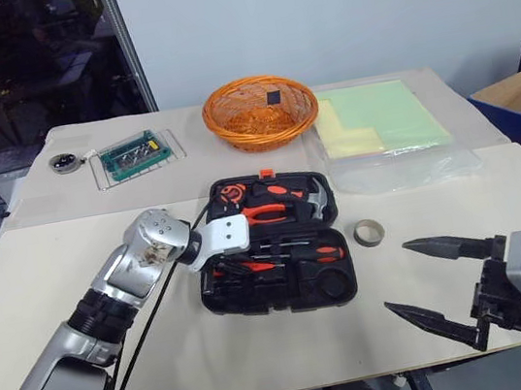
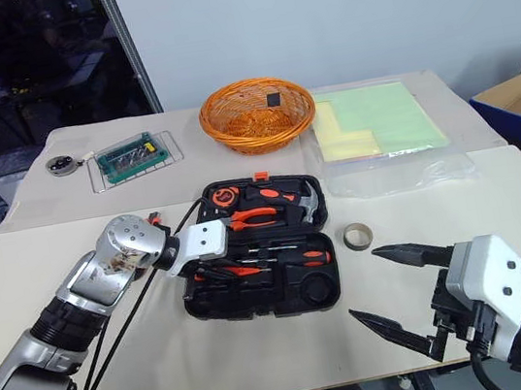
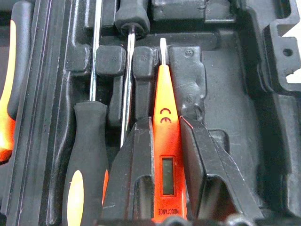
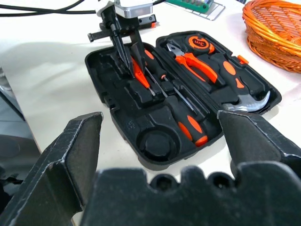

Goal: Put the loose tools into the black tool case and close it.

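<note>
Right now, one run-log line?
left gripper: shut on tester screwdriver, over tool case slot | right gripper: open, idle | tape roll: on table, outside case

Bright even overhead light; soft shadows; dark room far left; wrist views sharp.

A pale table (image 1: pixel 118 354) carries an open black tool case (image 1: pixel 219 299), tape roll (image 1: pixel 369 232), wicker basket (image 1: pixel 260 112) and circuit board (image 1: pixel 140 154).
</note>
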{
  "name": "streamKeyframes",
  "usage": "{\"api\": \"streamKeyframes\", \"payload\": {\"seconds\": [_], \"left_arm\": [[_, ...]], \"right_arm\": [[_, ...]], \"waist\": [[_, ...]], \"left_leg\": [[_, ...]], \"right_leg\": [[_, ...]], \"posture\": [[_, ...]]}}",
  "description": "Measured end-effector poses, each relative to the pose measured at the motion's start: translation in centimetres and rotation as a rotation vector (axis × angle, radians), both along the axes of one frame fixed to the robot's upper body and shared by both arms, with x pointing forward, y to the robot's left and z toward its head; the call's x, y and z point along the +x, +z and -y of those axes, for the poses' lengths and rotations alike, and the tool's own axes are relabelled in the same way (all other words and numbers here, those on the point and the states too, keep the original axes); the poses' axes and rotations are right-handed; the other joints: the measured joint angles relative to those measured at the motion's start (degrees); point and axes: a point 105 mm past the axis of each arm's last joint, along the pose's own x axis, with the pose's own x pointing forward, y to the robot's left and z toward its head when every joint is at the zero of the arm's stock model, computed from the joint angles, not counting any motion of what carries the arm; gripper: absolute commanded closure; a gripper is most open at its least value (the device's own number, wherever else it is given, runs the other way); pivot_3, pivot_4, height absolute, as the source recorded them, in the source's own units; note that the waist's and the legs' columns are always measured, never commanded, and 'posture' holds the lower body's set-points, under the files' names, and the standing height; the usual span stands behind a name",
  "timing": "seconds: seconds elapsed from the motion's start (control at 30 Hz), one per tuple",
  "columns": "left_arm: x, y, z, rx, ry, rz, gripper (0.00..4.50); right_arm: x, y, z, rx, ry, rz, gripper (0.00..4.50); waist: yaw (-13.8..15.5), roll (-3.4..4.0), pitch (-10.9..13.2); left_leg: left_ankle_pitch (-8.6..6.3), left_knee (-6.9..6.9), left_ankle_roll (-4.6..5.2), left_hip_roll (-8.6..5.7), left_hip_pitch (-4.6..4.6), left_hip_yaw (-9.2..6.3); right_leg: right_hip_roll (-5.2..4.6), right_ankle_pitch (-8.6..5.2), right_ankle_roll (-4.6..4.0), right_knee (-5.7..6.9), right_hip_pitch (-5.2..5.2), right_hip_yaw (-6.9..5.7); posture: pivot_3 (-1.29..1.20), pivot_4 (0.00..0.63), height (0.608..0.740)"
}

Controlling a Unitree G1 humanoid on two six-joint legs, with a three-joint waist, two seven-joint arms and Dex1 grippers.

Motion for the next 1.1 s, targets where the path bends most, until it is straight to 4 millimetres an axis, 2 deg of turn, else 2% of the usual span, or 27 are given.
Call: {"api": "streamKeyframes", "payload": {"seconds": [0.1, 0.13, 0.23, 0.33, 0.43, 0.57, 0.6, 0.7, 0.83, 0.93, 1.1], "left_arm": [[-0.1, 0.0, 0.0, -0.002, 0.007, -0.002, 4.13], [-0.1, 0.0, 0.0, -0.002, 0.009, -0.002, 3.62], [-0.3, -0.2, -0.1, -0.005, 0.019, -0.014, 2.76], [-0.4, -0.3, -0.2, -0.054, 0.054, -0.052, 1.63], [-0.9, 1.1, -0.4, -0.194, 0.090, -0.076, 1.63], [-1.2, 3.5, -1.8, -0.410, 0.134, -0.106, 2.89], [-1.1, 3.6, -2.1, -0.433, 0.154, -0.110, 3.13], [-0.8, 2.8, -2.4, -0.500, 0.240, -0.106, 4.34], [-1.0, 0.3, -2.2, -0.549, 0.347, -0.132, 4.43], [-2.1, -0.9, -2.2, -0.556, 0.379, -0.121, 4.43], [-2.6, -1.7, -2.6, -0.560, 0.414, -0.107, 4.43]], "right_arm": [[0.0, 0.1, -0.2, -0.003, 0.010, 0.004, 0.00], [0.1, 0.1, -0.3, -0.004, 0.015, 0.008, 0.00], [0.1, 0.0, -0.6, -0.001, 0.030, 0.003, 0.00], [0.1, 0.0, -0.7, 0.002, 0.037, 0.001, 0.00], [0.2, 0.0, -0.8, 0.003, 0.041, 0.005, 0.00], [0.5, -0.1, -0.8, 0.017, 0.048, -0.003, 0.00], [0.5, -0.1, -0.8, 0.021, 0.052, -0.002, 0.00], [0.9, 0.0, -0.8, 0.029, 0.060, 0.004, 0.00], [1.3, 0.0, -1.1, 0.029, 0.079, 0.004, 0.00], [1.4, -0.1, -1.2, 0.030, 0.086, 0.002, 0.00], [1.4, -0.1, -1.3, 0.030, 0.100, -0.004, 0.00]], "waist": [[-0.06, 0.00, 0.00], [-0.07, 0.00, 0.00], [-0.08, 0.01, 0.00], [0.08, 0.00, 0.00], [0.08, -0.03, 0.02], [0.05, -0.02, 0.02], [0.07, -0.02, 0.01], [0.19, -0.02, 0.01], [0.37, -0.03, 0.02], [0.40, -0.03, 0.02], [0.88, -0.03, 0.02]], "left_leg": [[0.00, 0.00, 0.00, 0.00, 0.00, 0.00], [0.00, 0.00, 0.00, 0.00, 0.01, 0.00], [0.00, 0.00, 0.00, 0.01, 0.01, 0.00], [0.00, 0.00, 0.00, 0.00, -0.01, -0.01], [0.00, 0.00, 0.00, 0.04, -0.03, -0.02], [0.00, 0.00, 0.00, 0.11, 0.03, -0.03], [0.00, 0.00, 0.00, 0.11, 0.06, -0.02], [0.00, 0.00, -0.01, 0.10, 0.13, 0.00], [-0.01, 0.00, -0.01, 0.10, 0.02, -0.02], [-0.04, -0.01, -0.06, 0.11, 0.03, -0.02], [-0.04, 0.00, -0.06, 0.13, 0.08, -0.02]], "right_leg": [[0.00, 0.00, 0.00, 0.00, 0.00, 0.01], [0.00, 0.00, 0.00, 0.00, 0.00, 0.00], [0.01, 0.00, 0.00, 0.00, 0.00, 0.00], [-0.01, 0.00, 0.00, 0.00, -0.01, -0.01], [0.00, 0.00, 0.00, -0.01, -0.03, -0.01], [0.02, 0.01, -0.02, 0.01, -0.02, -0.02], [0.02, 0.01, -0.02, 0.01, 0.02, -0.02], [0.00, 0.01, -0.01, -0.01, 0.08, 0.00], [0.01, 0.03, -0.05, -0.01, -0.02, 0.00], [0.00, 0.25, -0.42, -0.01, -0.02, 0.01], [0.01, 0.11, -0.19, -0.03, 0.02, -0.03]], "posture": [[0.00, 0.150, 0.740], [0.00, 0.150, 0.740], [0.00, 0.150, 0.740], [0.00, 0.150, 0.740], [0.00, 0.150, 0.740], [0.00, 0.150, 0.740], [0.00, 0.150, 0.740], [0.00, 0.150, 0.740], [0.00, 0.150, 0.740], [0.00, 0.150, 0.740], [0.00, 0.150, 0.740]]}}
